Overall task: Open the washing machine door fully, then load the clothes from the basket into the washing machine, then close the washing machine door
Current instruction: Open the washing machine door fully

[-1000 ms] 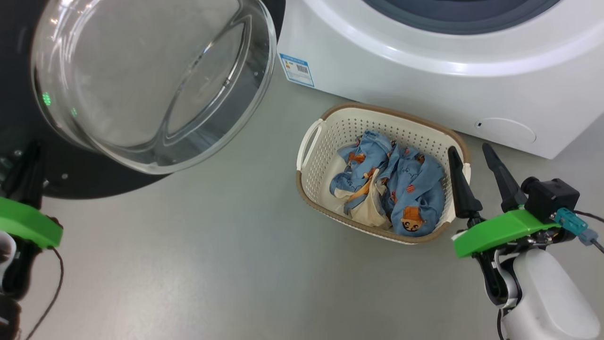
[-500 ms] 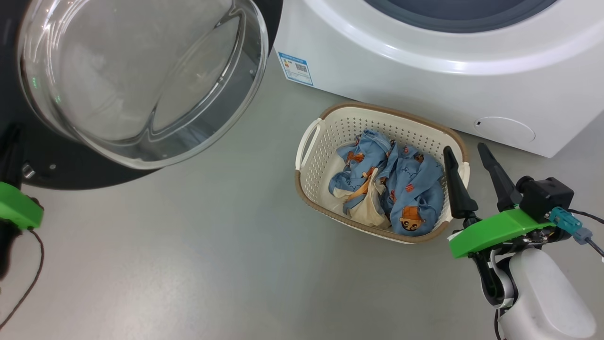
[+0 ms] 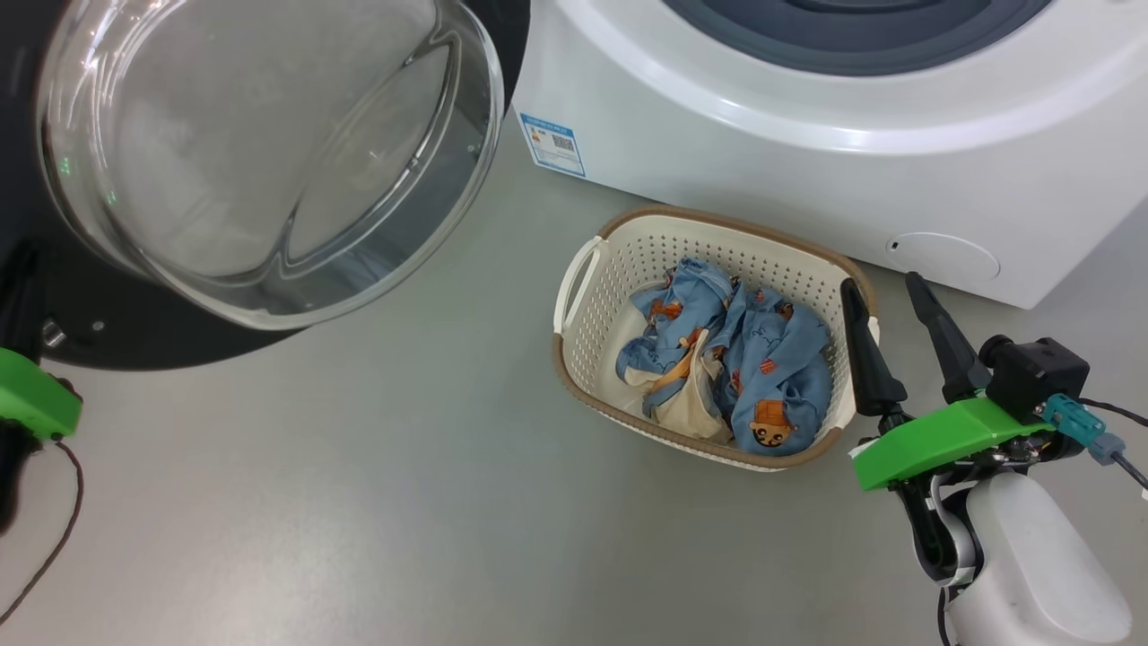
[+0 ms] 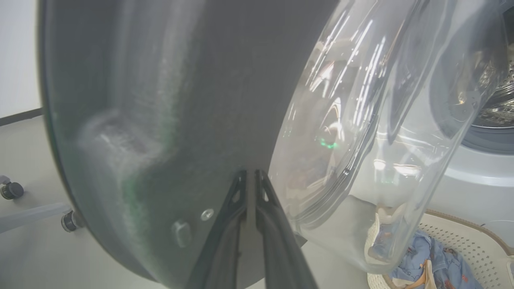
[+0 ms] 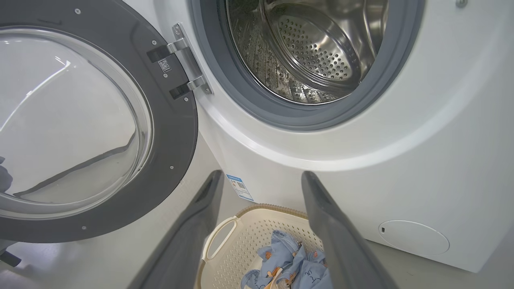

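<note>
The washing machine door (image 3: 134, 332) stands swung open at the upper left, its clear glass bowl (image 3: 269, 152) bulging toward me. The white washing machine (image 3: 762, 179) fills the top right, and its steel drum (image 5: 317, 48) is bare inside. On the floor in front sits the cream basket (image 3: 610, 305) holding the blue bear-print clothes (image 3: 753, 359). My right gripper (image 3: 881, 282) hangs open just right of the basket's rim, holding nothing. My left gripper (image 4: 249, 173) is shut, its tips against the door's dark inner face (image 4: 180, 100).
Grey floor stretches below and left of the basket. A thin cable (image 3: 54, 529) trails from my left arm. Caster wheels (image 4: 12, 190) stand beyond the door. A round service cover (image 3: 942, 260) and a blue label (image 3: 552, 144) mark the machine's front.
The door swung a little farther open and my left gripper went left with it. The camera shifted slightly. The right gripper stayed open beside the basket.
</note>
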